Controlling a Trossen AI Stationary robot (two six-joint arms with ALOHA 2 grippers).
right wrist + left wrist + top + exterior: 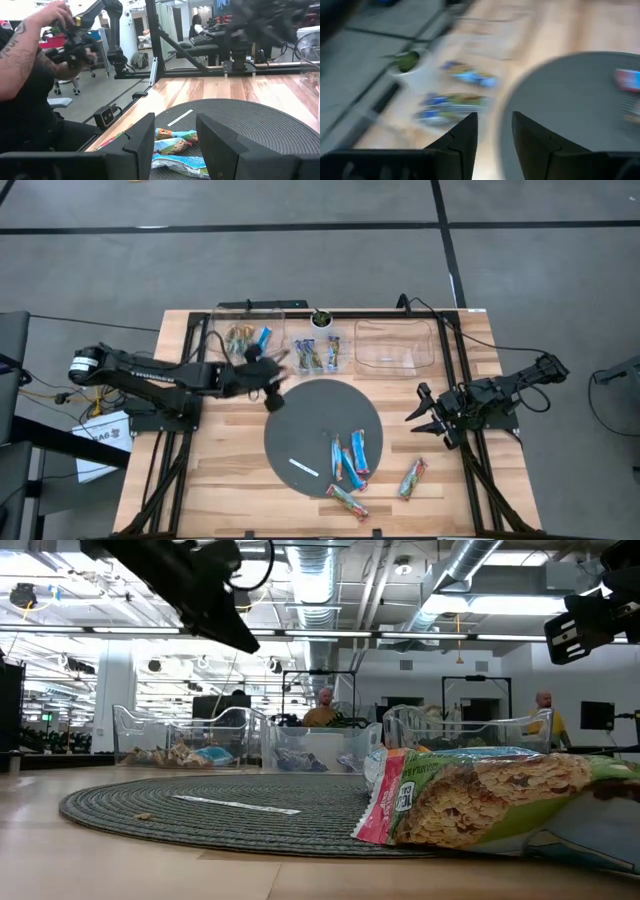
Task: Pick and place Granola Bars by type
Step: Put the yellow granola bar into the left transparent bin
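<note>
Several granola bars (350, 465) in bright blue and green-tan-orange wrappers lie flat on the near right part of a round dark mat (300, 415). One more bar (412, 478) lies on the wood to the mat's right. The one at the mat's near edge shows close up in the low view as a green-tan bar (480, 805). Other bars lie in the left bin (245, 338) and the middle bin (320, 352). My left gripper (272, 392) hovers open above the mat's far left edge, holding nothing (494, 135). My right gripper (422, 412) waits open to the right of the mat (175, 145).
A thin white strip (304, 468) lies on the mat near the bars. A third clear bin (395, 345) stands at the far right, and a small white cup with a green plant (321, 318) behind the bins. A person (30, 60) stands beyond the table's edge.
</note>
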